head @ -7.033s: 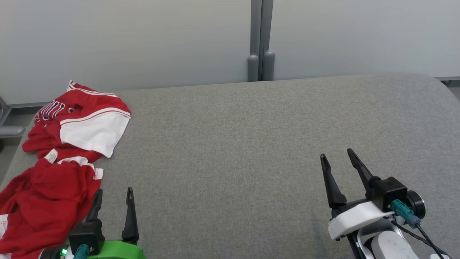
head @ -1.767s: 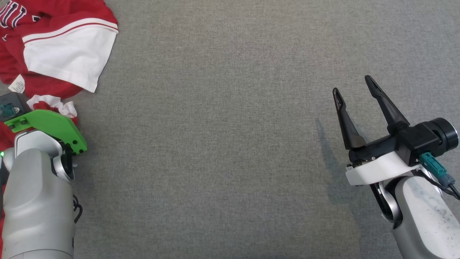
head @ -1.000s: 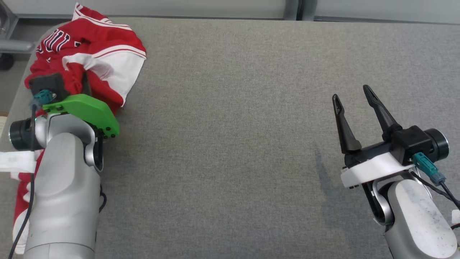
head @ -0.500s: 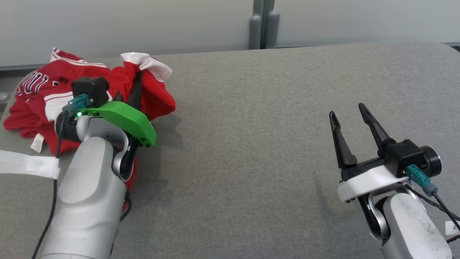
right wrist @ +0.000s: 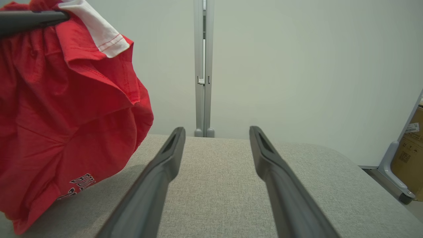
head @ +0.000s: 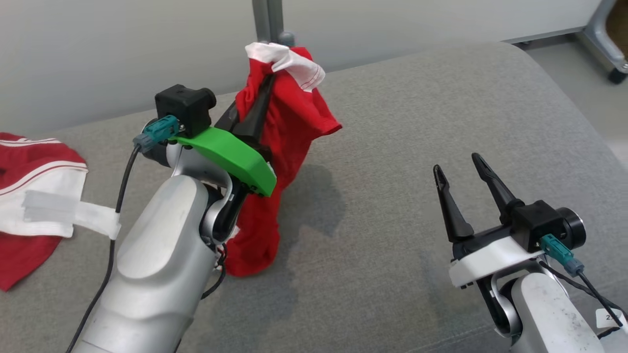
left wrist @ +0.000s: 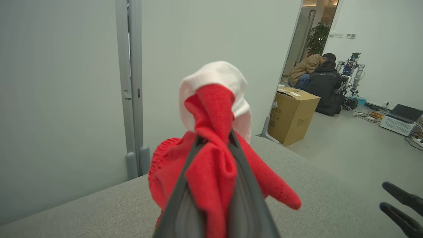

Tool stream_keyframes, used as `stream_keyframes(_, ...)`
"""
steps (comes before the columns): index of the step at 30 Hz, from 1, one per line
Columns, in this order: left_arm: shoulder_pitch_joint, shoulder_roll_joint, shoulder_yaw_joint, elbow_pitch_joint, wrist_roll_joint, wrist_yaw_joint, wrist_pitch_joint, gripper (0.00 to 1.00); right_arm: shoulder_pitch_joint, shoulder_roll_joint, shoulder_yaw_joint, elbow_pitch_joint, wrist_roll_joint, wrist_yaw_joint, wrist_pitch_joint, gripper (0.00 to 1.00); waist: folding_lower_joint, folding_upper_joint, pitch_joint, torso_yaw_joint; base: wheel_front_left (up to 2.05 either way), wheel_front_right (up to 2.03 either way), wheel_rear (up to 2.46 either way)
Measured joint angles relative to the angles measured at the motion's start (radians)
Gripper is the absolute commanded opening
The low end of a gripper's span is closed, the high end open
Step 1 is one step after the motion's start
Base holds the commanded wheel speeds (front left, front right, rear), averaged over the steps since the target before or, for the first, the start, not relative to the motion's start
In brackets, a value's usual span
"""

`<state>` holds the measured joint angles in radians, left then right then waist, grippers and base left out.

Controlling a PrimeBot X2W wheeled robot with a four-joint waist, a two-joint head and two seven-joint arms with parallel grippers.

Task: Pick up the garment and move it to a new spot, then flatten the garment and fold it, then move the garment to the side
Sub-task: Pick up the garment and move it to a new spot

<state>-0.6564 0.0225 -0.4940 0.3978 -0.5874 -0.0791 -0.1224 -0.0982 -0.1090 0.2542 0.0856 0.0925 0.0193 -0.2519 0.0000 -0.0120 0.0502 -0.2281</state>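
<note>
Red cloth is bunching between the pinched fingers of the left gripper (head: pixel 267 81), which is holding the garment (head: pixel 289 122) up by its white-trimmed edge over the table (head: pixel 417 108). The low end is touching the grey top. The right gripper (head: pixel 456 164) is hovering spread and empty, well apart. The carry to a new spot looks to be in hand. Next, I judge, comes laying the garment mid-table so both grippers can spread it.

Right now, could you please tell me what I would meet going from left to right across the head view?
First the red and white cloth lying flat → lifted red garment → right gripper → wheeled frame leg.
</note>
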Motion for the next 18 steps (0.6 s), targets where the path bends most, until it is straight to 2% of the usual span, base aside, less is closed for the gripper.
stream_keyframes(8, -0.038, 0.002, -0.084, -0.163, -0.025, 0.109, -0.014, 0.0, 0.008, 0.005, -0.019, -0.011, 0.009, 0.0, 0.0, 1.0, 0.0, 0.0, -0.001, -0.088, 0.0, 0.0, 0.0)
stream_keyframes(13, -0.045, 0.003, -0.171, -0.257, -0.077, 0.139, -0.002, 0.0, 0.009, 0.005, -0.021, -0.016, 0.01, -0.002, 0.0, 1.0, 0.0, 0.0, 0.006, -0.099, 0.0, 0.0, 0.0)
stream_keyframes(18, -0.066, 0.005, -0.255, -0.266, -0.078, 0.166, 0.019, 0.0, 0.007, 0.013, 0.012, -0.017, 0.01, 0.015, 0.0, 1.0, 0.0, 0.0, 0.023, -0.104, 0.0, 0.0, 0.0)
